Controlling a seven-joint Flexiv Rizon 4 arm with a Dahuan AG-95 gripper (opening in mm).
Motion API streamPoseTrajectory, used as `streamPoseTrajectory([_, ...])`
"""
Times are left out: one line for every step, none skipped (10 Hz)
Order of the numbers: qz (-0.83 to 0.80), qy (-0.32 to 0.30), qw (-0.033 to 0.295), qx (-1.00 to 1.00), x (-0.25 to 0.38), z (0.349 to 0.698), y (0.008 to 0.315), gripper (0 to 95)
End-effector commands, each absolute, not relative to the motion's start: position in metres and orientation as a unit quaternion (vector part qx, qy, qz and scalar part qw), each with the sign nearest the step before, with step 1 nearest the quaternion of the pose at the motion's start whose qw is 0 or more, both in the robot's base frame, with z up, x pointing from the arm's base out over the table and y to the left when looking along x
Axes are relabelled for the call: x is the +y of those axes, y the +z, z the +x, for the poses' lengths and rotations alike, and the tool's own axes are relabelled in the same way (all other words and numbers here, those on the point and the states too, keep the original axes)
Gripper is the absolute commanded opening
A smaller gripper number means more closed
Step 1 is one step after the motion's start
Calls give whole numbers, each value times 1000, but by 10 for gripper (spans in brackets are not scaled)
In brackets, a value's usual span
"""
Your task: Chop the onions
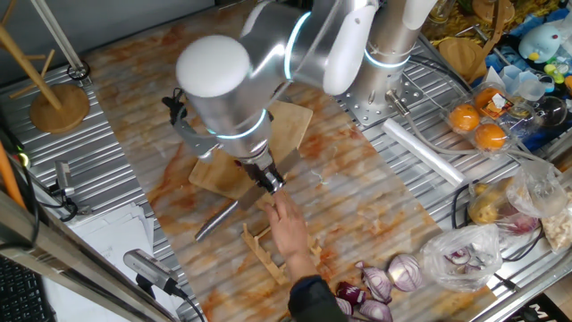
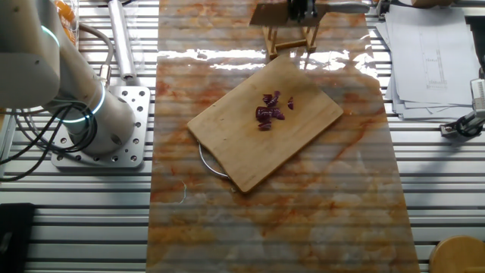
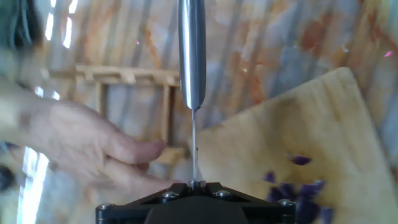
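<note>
The onions (image 2: pixel 271 110) are a small cluster of dark purple pieces on the middle of the wooden cutting board (image 2: pixel 265 125). In the hand view they (image 3: pixel 298 190) lie at the lower right on the board (image 3: pixel 311 124). My gripper (image 1: pixel 271 182) is shut on a steel knife (image 1: pixel 219 219) and holds it off the board's edge, over a wooden knife rack (image 1: pixel 268 250). In the hand view the knife (image 3: pixel 191 56) runs straight up from my gripper (image 3: pixel 196 183). In the other fixed view my gripper (image 2: pixel 301 9) is at the top edge, away from the onions.
A person's hand (image 1: pixel 290 233) rests at the rack right beside my gripper, also in the hand view (image 3: pixel 81 149). Halved red onions (image 1: pixel 384 286) and a clear plastic bag (image 1: pixel 460 255) lie at the table's corner. Oranges (image 1: pixel 478 125) sit further off.
</note>
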State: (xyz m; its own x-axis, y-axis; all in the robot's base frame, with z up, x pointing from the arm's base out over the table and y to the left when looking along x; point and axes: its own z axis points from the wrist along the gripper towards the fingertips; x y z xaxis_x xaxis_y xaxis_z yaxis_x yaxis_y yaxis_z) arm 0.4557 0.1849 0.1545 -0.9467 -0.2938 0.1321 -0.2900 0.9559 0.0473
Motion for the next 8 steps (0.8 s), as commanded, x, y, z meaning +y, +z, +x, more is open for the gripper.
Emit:
streamPoseTrajectory([213, -8, 65, -975, 149, 445, 160, 0])
streamPoseTrajectory([213, -10, 66, -975, 148, 445, 160, 0])
streamPoseTrajectory([212, -12, 66, -975, 148, 445, 160, 0])
streamPoseTrajectory([208, -16, 65, -976, 149, 445, 160, 0])
streamPoseTrajectory([186, -21, 63, -980, 153, 447, 160, 0])
streamPoseTrajectory([168, -21, 63, -984, 161, 450, 160, 0])
streamPoseTrajectory([153, -17, 65, -986, 170, 456, 163, 0])
streamPoseTrajectory([142, -14, 65, -988, 176, 459, 164, 0])
